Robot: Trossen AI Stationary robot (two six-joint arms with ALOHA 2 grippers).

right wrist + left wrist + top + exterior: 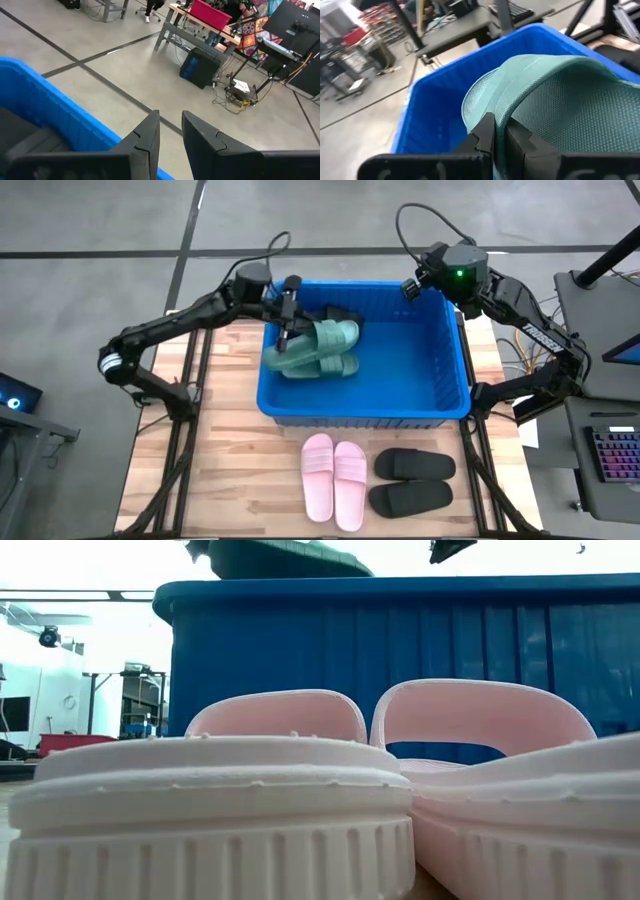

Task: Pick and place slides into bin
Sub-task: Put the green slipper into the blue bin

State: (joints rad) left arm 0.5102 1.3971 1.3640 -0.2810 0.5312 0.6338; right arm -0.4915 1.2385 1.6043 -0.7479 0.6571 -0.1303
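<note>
Two pale green slides (320,348) hang together over the left part of the blue bin (420,395). They show above the bin's rim in the low view (285,558). My left gripper (288,315) is shut on them at their far left side. A dark slide (343,315) lies inside the bin by its far wall. A pink pair (333,480) and a black pair (412,480) lie soles down on the table in front of the bin. My right gripper (408,286) hovers over the bin's far right corner, fingers a little apart with nothing between them (170,120). My left gripper pinches the wide strap of a green slide at its edge (501,112) between its two fingers (485,132). The fingers reach in from the table's left, slanting slightly down. The slides hang clear over the bin. Whether both straps are between the fingers, I cannot tell.
The bin fills the table's far half, its left wall (265,385) right under the hanging slides. The wooden tabletop (240,470) shows bare to the left of the pink pair. A keyboard (612,455) and a desk stand off the table's right side.
</note>
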